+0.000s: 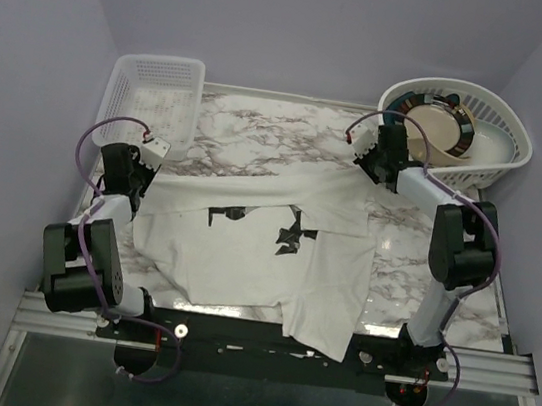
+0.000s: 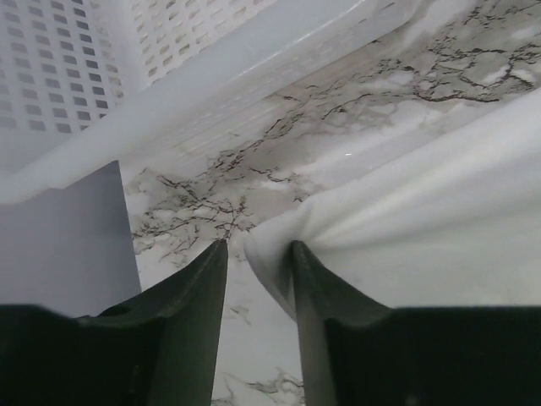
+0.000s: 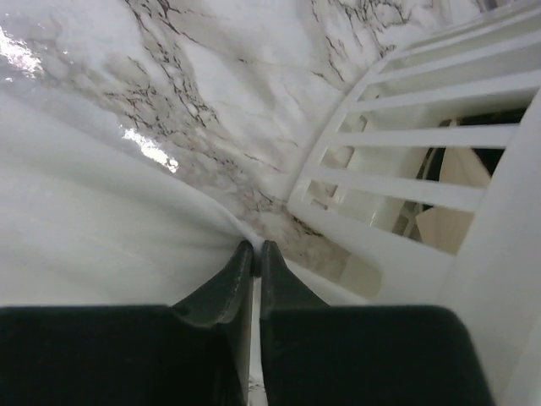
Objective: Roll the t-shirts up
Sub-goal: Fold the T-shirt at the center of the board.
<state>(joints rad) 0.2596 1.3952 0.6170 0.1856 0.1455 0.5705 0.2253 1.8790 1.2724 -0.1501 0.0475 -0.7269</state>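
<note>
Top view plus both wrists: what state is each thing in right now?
t-shirt: spread flat, print up, not rolled.
left gripper: open, cloth fold between its fingers.
right gripper: shut on the t-shirt's edge.
rectangular basket: upright, looks empty.
oval basket: upright, holding dishes.

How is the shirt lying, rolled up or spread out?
Spread out. The shirt lies mostly flat across the table, its black marks showing, with no rolled part anywhere.
</note>
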